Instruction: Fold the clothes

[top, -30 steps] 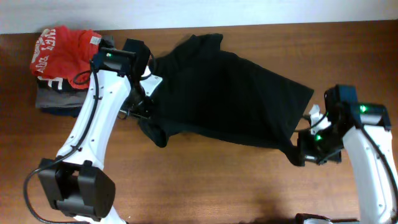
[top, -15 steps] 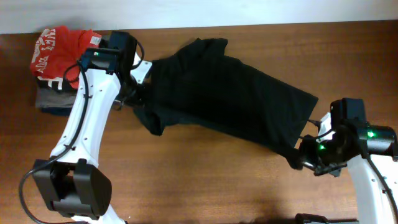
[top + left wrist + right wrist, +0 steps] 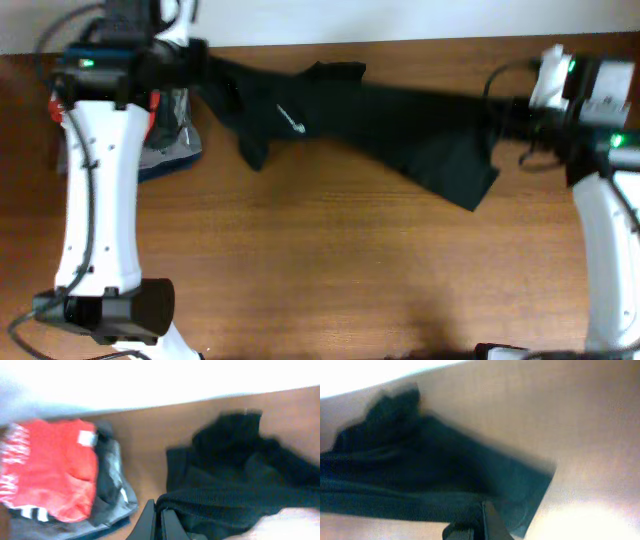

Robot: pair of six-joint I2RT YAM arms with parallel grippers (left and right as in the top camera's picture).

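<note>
A black shirt (image 3: pixel 380 125) hangs stretched between my two grippers, high above the brown table. My left gripper (image 3: pixel 195 65) is shut on its left edge; in the left wrist view the fingers (image 3: pixel 159 520) pinch a black hem (image 3: pixel 225 495). My right gripper (image 3: pixel 500 115) is shut on its right edge; in the right wrist view the fingers (image 3: pixel 482 522) clamp the dark cloth (image 3: pixel 420 475). The shirt's lower corner (image 3: pixel 470 185) droops toward the table.
A stack of folded clothes lies at the table's far left, red shirt on top (image 3: pixel 50 467) over grey and dark ones (image 3: pixel 165 150). The white wall runs along the back edge. Bare brown table (image 3: pixel 350 270) fills the front.
Both grippers have lifted up and toward the back edge, pulling the black shirt off the table and stretching it taut between them. The left arm now covers most of the folded stack.
</note>
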